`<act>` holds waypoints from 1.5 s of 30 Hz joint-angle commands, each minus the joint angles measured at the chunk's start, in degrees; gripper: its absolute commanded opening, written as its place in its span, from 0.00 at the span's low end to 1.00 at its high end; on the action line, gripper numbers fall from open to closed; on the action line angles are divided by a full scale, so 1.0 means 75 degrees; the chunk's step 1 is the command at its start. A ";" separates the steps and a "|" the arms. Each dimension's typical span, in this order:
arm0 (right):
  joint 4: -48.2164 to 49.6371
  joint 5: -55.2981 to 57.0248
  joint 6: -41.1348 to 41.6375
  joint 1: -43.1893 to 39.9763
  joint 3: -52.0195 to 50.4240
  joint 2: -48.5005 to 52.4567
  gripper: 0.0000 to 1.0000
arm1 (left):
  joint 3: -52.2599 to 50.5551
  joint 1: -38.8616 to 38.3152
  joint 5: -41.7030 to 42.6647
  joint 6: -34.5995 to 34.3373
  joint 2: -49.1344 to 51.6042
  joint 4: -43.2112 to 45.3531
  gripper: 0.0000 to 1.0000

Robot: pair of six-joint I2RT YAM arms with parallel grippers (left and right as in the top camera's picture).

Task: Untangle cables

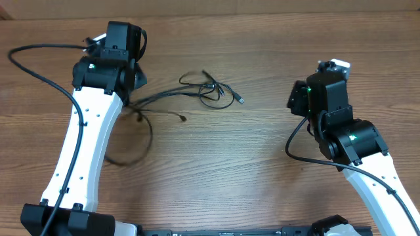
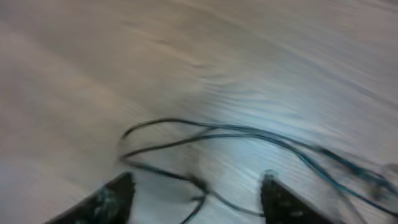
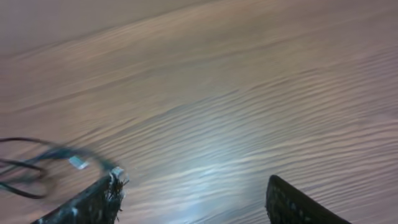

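Thin black cables point(image 1: 210, 90) lie tangled on the wooden table at centre, with a silver-tipped plug point(image 1: 241, 100) at the right end. Strands run left to a loose loop point(image 1: 141, 134) by the left arm. My left gripper point(image 2: 196, 190) is open, and cable strands point(image 2: 205, 134) lie on the table ahead of and between its fingers. In the overhead view the left gripper is hidden under its wrist point(image 1: 108, 62). My right gripper point(image 3: 193, 190) is open and empty over bare wood, right of the tangle. The cable end and its silver plug point(image 3: 78, 162) show at its left.
A thicker black arm cable point(image 1: 39, 62) arcs over the table at the far left. The right arm point(image 1: 341, 124) stands at the right side of the wooden table point(image 1: 262, 164).
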 commanded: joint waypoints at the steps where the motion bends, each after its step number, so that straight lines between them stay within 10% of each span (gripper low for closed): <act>1: 0.0029 -0.0828 0.0006 -0.0017 0.0233 -0.0055 0.74 | 0.0125 0.0029 0.2037 0.1641 -0.0149 0.0329 0.72; 7: 0.0117 -0.0831 -0.0006 -0.0015 0.0233 -0.0055 0.82 | 0.0108 0.0023 0.3931 0.2754 -0.0015 0.1084 0.73; 27: -0.0076 -0.0839 -0.0006 -0.0015 0.0233 -0.0055 0.92 | 0.0108 -0.1055 0.4852 0.2422 0.3252 0.1183 0.68; 35: -0.0157 -0.0866 -0.0006 -0.0015 0.0233 -0.0055 0.93 | 0.0108 -0.1282 0.4753 0.2130 0.4226 0.1862 0.49; 38: -0.0154 -0.0866 -0.0006 -0.0015 0.0233 -0.0055 0.93 | 0.0175 -0.1309 0.5199 0.2087 0.4164 0.2037 0.04; 45: -0.0152 -0.0860 -0.0009 -0.0015 0.0233 -0.0055 0.97 | 0.1428 -0.1306 0.7297 0.2521 0.3299 0.2040 0.04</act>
